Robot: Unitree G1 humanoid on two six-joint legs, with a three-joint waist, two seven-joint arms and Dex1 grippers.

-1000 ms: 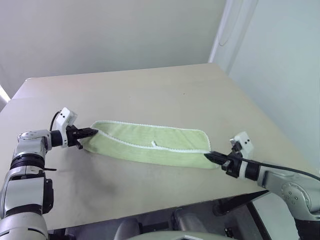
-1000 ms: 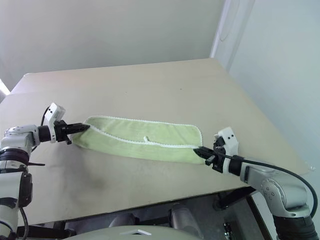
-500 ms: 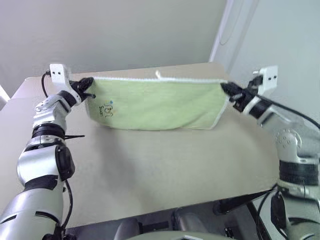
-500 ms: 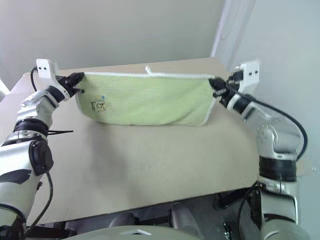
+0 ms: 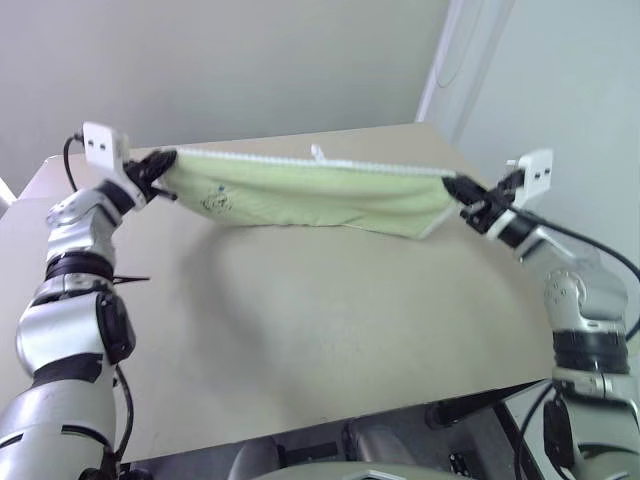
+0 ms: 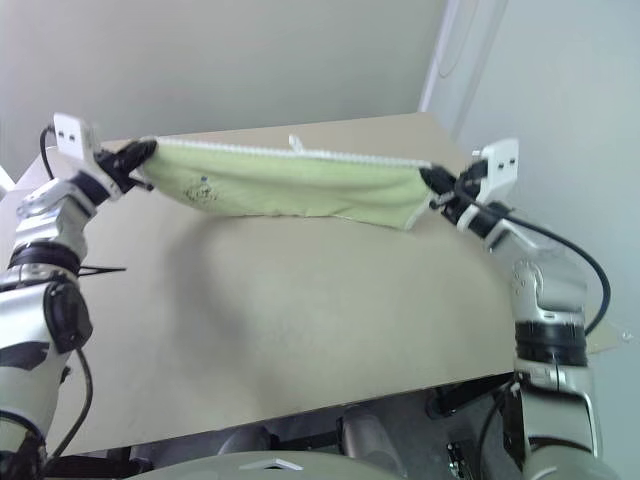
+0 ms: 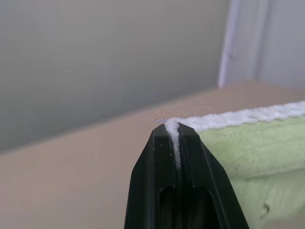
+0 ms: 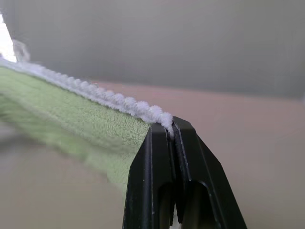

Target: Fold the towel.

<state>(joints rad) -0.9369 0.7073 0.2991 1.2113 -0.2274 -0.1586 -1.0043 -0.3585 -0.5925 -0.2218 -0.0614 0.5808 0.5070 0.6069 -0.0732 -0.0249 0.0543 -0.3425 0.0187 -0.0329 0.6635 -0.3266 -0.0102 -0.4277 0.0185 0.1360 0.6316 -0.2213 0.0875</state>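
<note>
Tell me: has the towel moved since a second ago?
Yes. The towel lay flat on the table then; now it hangs stretched above the tabletop, pinched at its ends by the left gripper and right gripper.

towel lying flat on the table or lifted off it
Lifted. The towel hangs stretched in the air between the left tool and right tool, each shut on a top corner, above the table.

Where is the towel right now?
In the head views the towel hangs stretched above the table, pinched at its left corner by the left gripper and at its right by the right gripper.
</note>
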